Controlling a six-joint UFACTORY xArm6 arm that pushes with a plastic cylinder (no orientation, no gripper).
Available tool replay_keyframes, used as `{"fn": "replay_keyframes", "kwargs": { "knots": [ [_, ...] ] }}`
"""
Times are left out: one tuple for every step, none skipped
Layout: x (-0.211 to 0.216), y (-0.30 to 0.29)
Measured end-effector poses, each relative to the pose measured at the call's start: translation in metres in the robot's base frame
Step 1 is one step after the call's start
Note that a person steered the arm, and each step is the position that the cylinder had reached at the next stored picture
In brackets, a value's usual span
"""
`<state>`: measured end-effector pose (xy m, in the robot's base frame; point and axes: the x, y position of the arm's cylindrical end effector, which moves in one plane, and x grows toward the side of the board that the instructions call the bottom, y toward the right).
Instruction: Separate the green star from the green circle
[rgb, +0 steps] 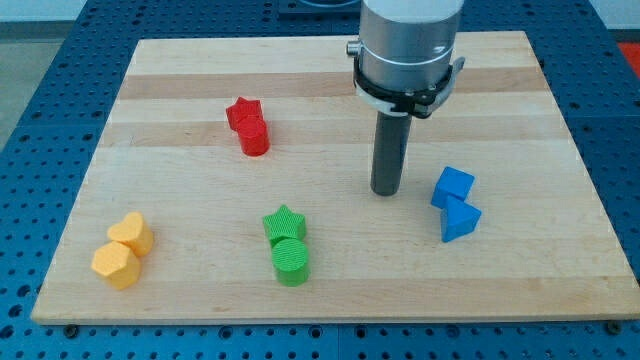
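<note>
The green star (284, 224) sits near the view's bottom centre, touching the green circle (291, 261) just below it. My tip (386, 191) rests on the board to the right of and above the green pair, about a hundred pixels from the star. It touches no block. The rod hangs straight down from the grey arm body at the view's top.
A red star (243, 112) and red cylinder (254, 137) touch at the upper left. Two yellow blocks (131, 233) (115, 265) sit at the lower left. A blue cube (453, 187) and blue triangle (460, 220) lie just right of my tip. The wooden board (560, 250) ends near the view's edges.
</note>
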<state>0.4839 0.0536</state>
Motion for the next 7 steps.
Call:
{"fn": "replay_keyframes", "kwargs": {
  "knots": [
    [0.021,-0.013],
    [0.021,-0.013],
    [0.022,-0.05],
    [0.022,-0.056],
    [0.022,-0.057],
    [0.03,-0.062],
    [0.04,-0.067]
  ]
}}
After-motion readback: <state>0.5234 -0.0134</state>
